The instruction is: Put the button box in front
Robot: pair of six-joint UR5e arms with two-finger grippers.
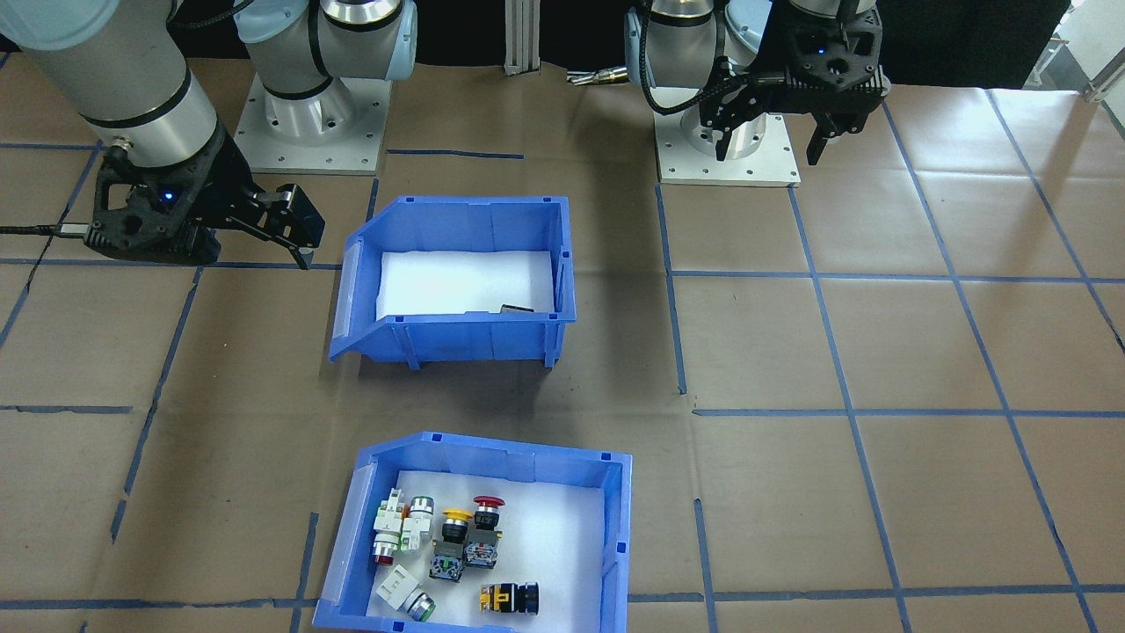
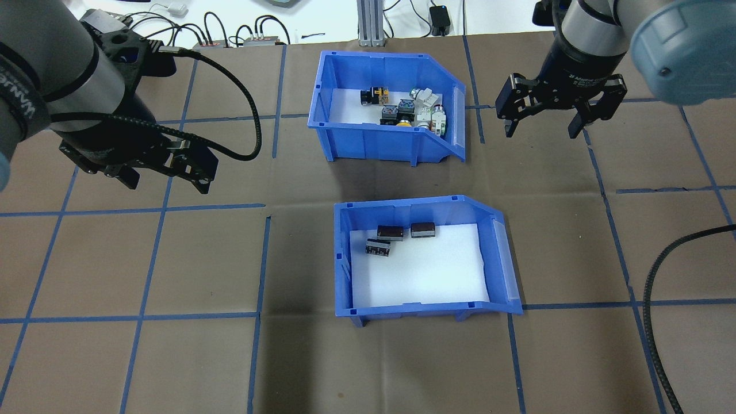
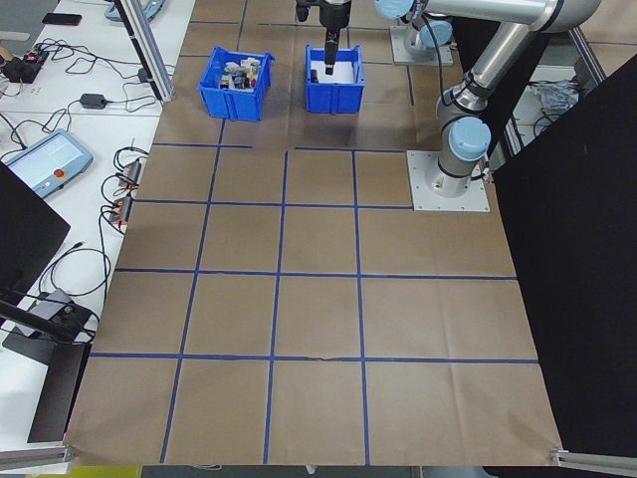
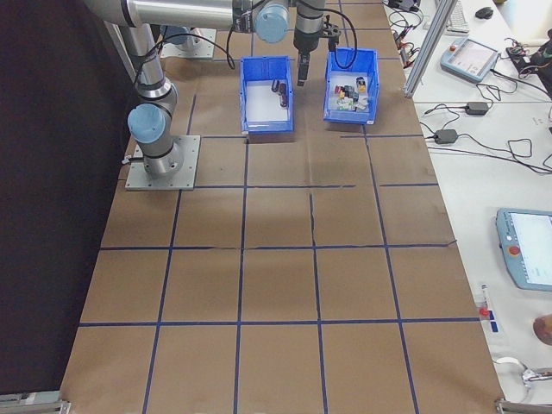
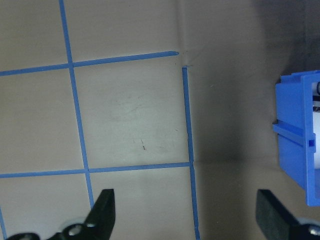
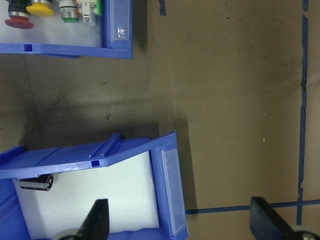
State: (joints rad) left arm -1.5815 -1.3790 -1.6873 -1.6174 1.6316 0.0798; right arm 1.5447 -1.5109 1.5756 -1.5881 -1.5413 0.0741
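The button box, a blue bin with red, yellow, white and black switches on a white liner, stands on the far side of the table from the robot, at the bottom of the front-facing view. My left gripper hangs open and empty over bare table well to the left of both bins. Above the table to the right of the button box, my right gripper is also open and holds nothing. The right wrist view shows the button box's corner at the top left.
A second blue bin with black parts stands nearer the robot, right behind the button box; its wall shows at the left wrist view's right edge. Blue tape lines grid the brown table. Cables and devices lie beyond the far edge.
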